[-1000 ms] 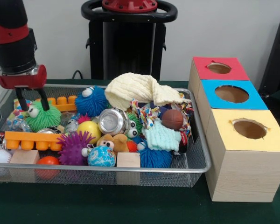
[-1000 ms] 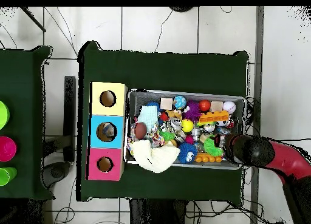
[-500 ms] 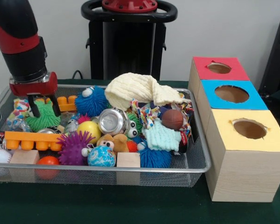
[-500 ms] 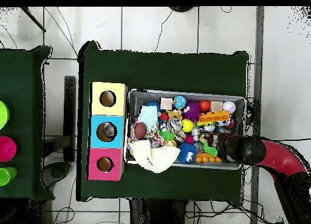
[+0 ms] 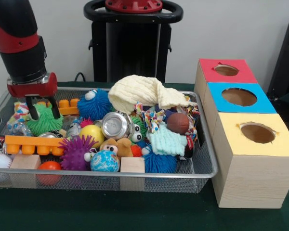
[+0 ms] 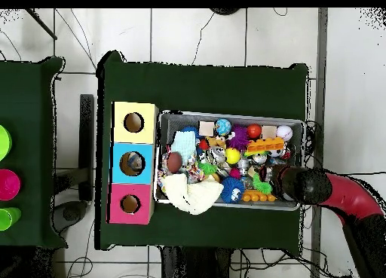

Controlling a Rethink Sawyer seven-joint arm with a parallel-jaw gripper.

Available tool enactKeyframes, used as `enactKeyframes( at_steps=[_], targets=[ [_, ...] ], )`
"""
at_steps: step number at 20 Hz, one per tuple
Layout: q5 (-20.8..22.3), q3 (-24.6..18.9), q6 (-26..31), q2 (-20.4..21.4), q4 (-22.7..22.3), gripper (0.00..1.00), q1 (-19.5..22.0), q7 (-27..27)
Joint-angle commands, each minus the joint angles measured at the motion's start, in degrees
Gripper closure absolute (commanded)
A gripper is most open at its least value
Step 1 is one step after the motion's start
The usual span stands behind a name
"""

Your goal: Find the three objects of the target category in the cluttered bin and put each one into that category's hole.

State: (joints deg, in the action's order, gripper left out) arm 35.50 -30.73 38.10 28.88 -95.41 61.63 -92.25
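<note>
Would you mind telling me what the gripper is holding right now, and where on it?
The gripper straddles the green spiky ball at its top; a firm grasp cannot be confirmed.

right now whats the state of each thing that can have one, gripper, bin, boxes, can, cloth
gripper: fingers down astride the green spiky toy, grip not clear
wire bin: full of toys, heaped
yellow cloth: crumpled on top of the heap
metal can: lying on its side
red box, blue box, yellow box: holes open

green spiky toy (image 5: 44, 121), gripper (image 5: 44, 111) straddling it
</note>
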Motion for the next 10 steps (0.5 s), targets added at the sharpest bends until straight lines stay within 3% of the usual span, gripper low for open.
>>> enactKeyframes(
  at_steps=[1, 10],
  targets=[
    [2.66, -2.4, 1.18, 2.79, 2.67, 0.0, -0.95, 9.12],
    [4.08, -2.56, 0.17, 0.34, 4.73, 0.0, -0.45, 11.19]
  ],
)
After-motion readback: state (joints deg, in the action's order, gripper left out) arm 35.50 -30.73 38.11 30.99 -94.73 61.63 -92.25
